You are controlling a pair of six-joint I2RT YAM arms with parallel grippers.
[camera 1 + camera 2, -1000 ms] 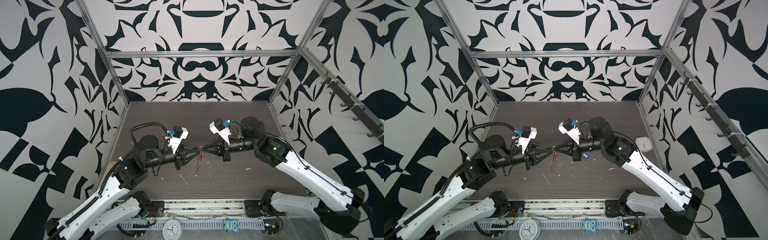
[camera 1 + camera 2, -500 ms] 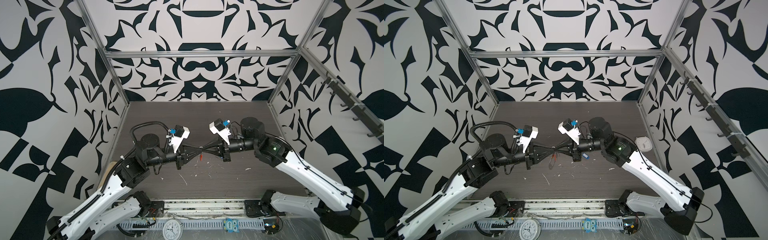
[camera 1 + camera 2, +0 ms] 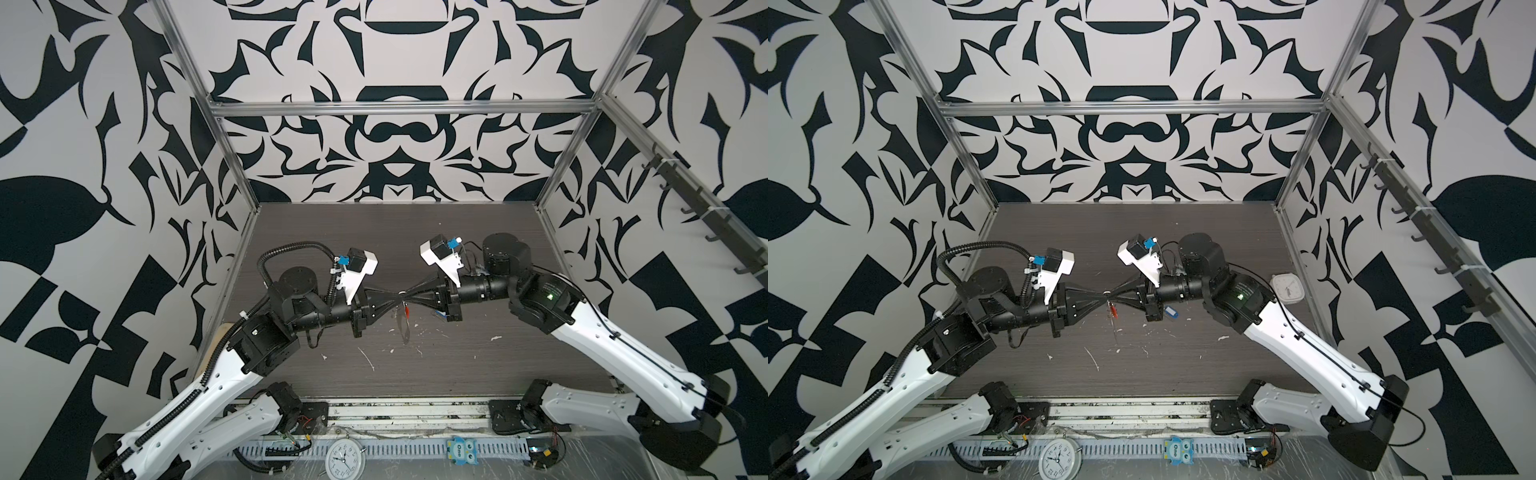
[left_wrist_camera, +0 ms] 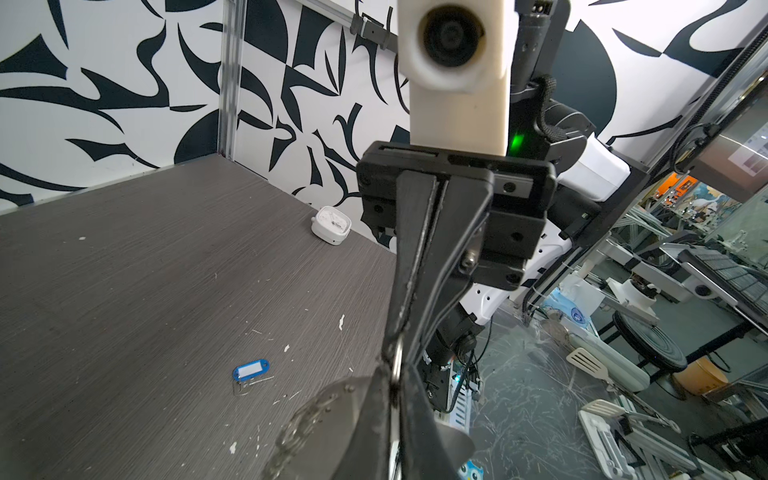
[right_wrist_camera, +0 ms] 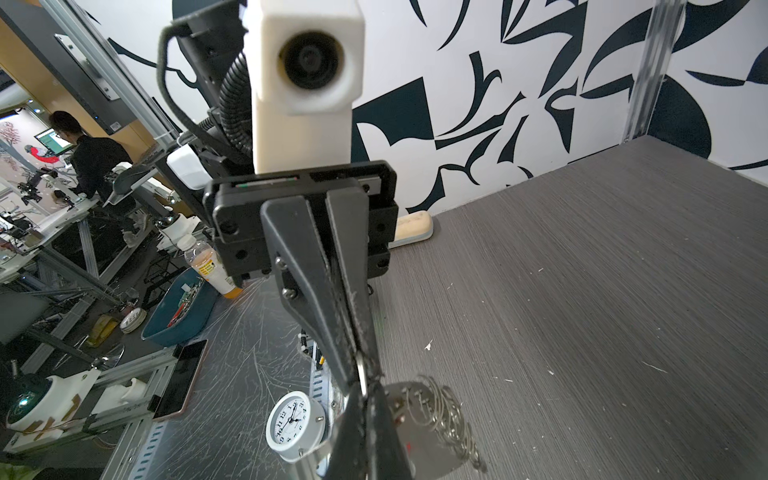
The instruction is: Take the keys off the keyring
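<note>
In both top views, at mid-frame, the black left end effector [image 3: 394,296] and black right end effector [image 3: 410,296] meet tip to tip above the dark wood-grain bench [image 3: 457,365]. Both are clenched on the thin silvery metal keyring [image 3: 401,294]. The red oblong plastic key tag [image 3: 407,310] hangs just beneath. The blue oblong plastic key tag [image 3: 1170,312] lies on the bench, right of centre.

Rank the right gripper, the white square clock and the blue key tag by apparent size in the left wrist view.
1. right gripper, by far, though nearest the camera.
2. white square clock.
3. blue key tag, only slightly smaller; the clock lies farther off, so a close call.
</note>
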